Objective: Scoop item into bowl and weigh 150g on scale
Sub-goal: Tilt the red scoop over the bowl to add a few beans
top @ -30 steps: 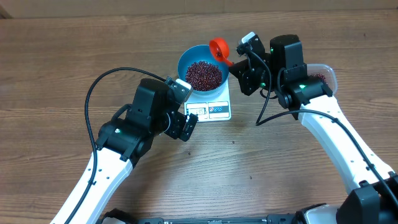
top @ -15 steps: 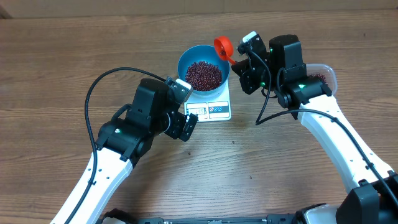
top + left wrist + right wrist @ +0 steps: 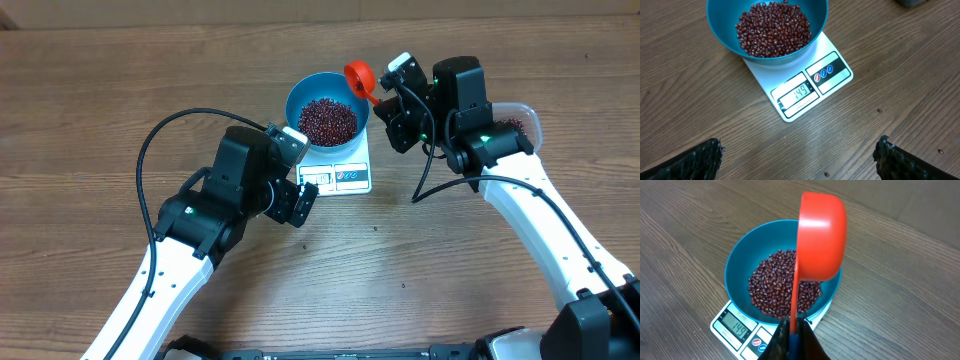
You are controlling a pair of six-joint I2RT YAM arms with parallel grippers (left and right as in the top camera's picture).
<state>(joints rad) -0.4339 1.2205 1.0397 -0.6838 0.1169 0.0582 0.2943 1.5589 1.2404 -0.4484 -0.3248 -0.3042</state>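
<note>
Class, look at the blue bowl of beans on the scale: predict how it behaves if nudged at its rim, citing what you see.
The bowl probably slides rather than tips: the beans sit low inside, weighting its base. The scale top looks smooth, so it may skid easily. A sharp shove would likely shift the loose beans.

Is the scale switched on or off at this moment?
The scale is on: its display shows the digits 149, with the blue bowl of beans standing on it.
</note>
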